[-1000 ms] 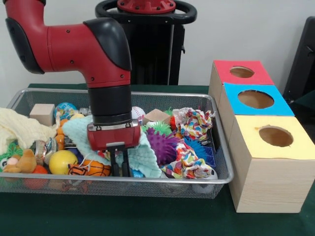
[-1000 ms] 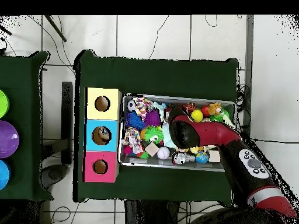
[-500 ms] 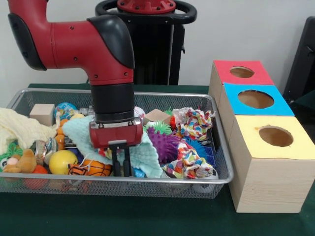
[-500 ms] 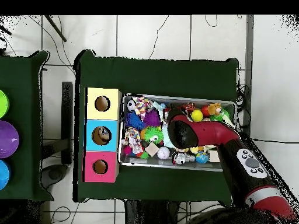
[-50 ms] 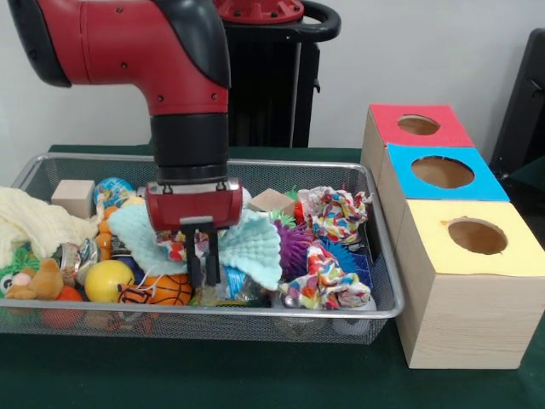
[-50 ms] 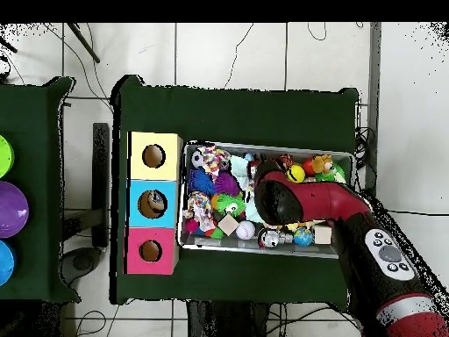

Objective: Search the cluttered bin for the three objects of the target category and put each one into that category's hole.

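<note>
Lifted since a moment ago, the tool (image 5: 203, 271) now hangs higher over the wire bin (image 5: 255, 322), and a colourful patterned scrap has come up with it, the pale aqua cloth bunched on either side of the fingers, which are closed together on the scrap. Nearest the front rim lie a small orange basketball (image 5: 156, 292), a yellow ball (image 5: 108, 279) and a stuffed bear (image 5: 36, 280) at the left corner. Another patterned fabric scrap (image 5: 324, 281) sits near the front right, beside a purple spiky ball (image 5: 294, 243). Further back are a wooden block (image 5: 73, 196) and a cream cloth (image 5: 38, 220). Right of the bin on the green desk (image 5: 204, 375) stand three boxes: yellow-topped box (image 5: 473, 281) closest, blue-topped box (image 5: 443, 175) behind it, red-topped box (image 5: 417, 126) farthest, each with a round hole.
</note>
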